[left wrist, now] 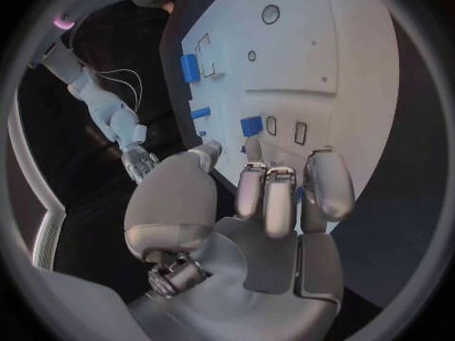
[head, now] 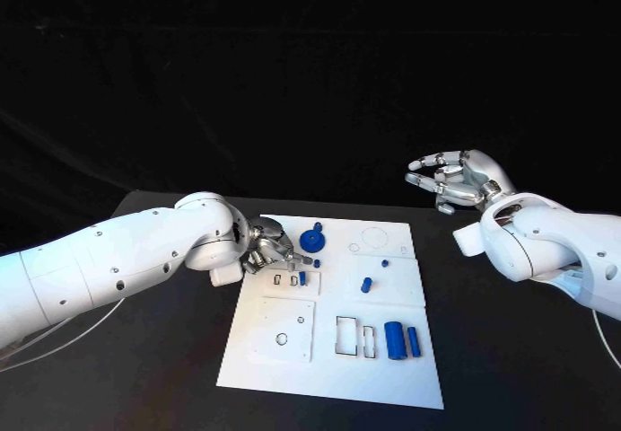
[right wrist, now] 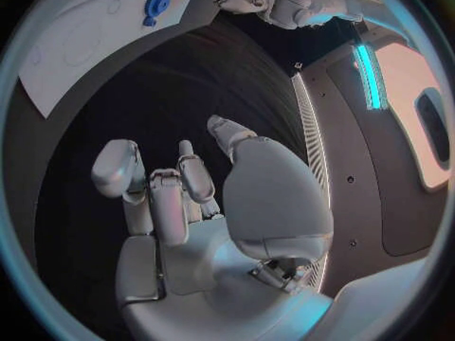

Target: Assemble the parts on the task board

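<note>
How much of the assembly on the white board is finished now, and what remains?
Done: little that shows; a blue round part sits at the task board's far side. In hand: the left hand works over the slots beside it; whether it holds a part is unclear. Left: two blue cylinders and small blue pieces lie loose. The right hand hangs empty, off the board.

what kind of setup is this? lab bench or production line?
Looks like a lab or demo bench, not a line: a black table against a dark backdrop, one white task board with small blue parts, and two robot arms working it alone.
</note>
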